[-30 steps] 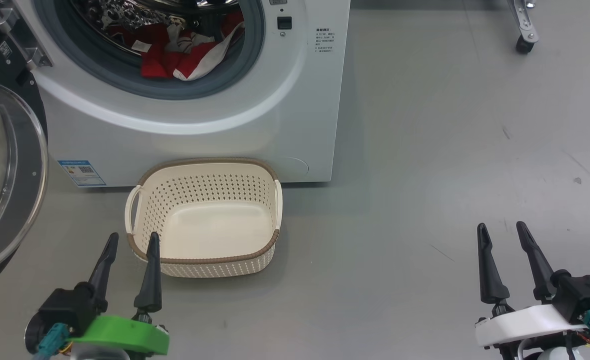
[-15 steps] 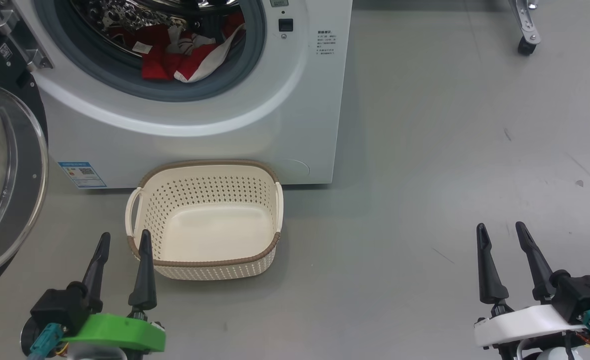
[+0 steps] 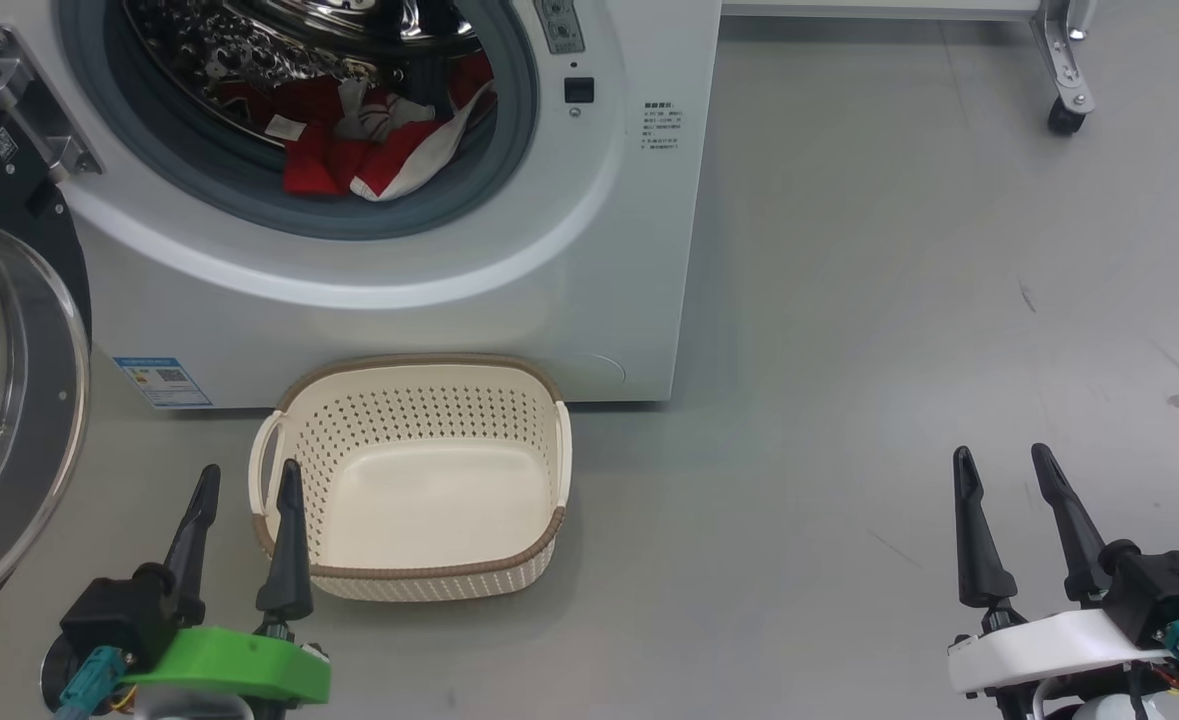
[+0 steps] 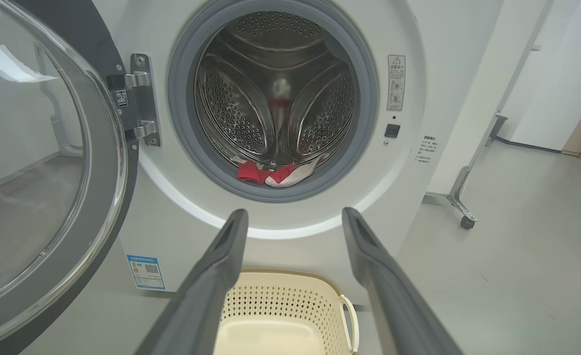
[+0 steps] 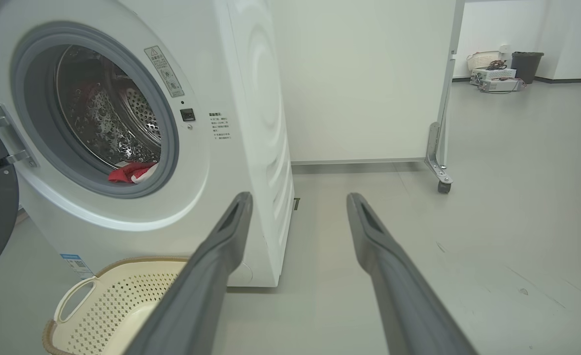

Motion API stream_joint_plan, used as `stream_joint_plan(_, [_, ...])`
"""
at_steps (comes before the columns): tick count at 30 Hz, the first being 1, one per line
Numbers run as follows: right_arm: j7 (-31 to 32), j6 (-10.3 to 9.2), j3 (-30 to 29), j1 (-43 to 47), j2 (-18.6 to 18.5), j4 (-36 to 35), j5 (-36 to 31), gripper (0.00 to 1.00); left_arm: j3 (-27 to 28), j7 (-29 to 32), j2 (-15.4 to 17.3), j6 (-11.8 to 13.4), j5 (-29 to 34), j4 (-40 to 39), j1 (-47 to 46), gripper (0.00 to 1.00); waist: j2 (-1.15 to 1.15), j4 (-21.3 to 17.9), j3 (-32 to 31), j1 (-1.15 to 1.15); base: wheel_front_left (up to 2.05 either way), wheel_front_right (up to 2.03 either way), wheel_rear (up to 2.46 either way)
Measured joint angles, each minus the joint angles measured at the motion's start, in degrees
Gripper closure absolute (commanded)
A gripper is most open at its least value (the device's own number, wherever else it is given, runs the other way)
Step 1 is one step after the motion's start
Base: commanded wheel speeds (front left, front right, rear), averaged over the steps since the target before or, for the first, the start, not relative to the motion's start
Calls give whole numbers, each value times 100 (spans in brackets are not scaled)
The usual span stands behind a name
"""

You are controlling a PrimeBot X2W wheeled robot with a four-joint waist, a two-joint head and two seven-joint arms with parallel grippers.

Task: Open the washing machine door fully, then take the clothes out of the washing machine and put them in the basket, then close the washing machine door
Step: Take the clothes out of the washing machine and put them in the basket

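Left tool (image 3: 251,468) green mount, right tool (image 3: 1002,451) white mount.
Both: long black tapered fingers (image 3: 288,560), black housings, teal connectors.

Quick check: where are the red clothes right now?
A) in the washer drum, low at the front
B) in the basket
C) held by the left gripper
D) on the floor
A: the clothes lie at the bottom front of the washing machine drum, the basket holds nothing, and the left gripper is open with nothing in it.

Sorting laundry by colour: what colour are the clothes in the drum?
The clothes are red with white trim; head view shows best.
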Motion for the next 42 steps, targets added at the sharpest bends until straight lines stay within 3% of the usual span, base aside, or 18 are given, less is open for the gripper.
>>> stream_joint_plan(4, [0, 35, -4, 0, 2, 2, 0, 0, 18, 0, 0, 0, 10, 5, 0, 0, 0, 14, -2, 0, 129, -129, 0])
stream_joint_plan(8, [0, 34, -16, 0, 4, 16, -1, 0, 70, 0, 89, 0, 408, 71, 0, 0, 0, 29, 0, 0, 135, -135, 0])
stream_joint_plan(25, [0, 36, -16, -3, 14, 47, -25, 0, 105, 0, 32, 0, 412, 69, 0, 0, 0, 31, -33, 0, 93, -93, 0])
stream_joint_plan(42, [0, 37, -8, -3, 21, 68, -33, 0, 45, 0, 16, 0, 441, 74, 0, 0, 0, 22, -51, 0, 28, -28, 0])
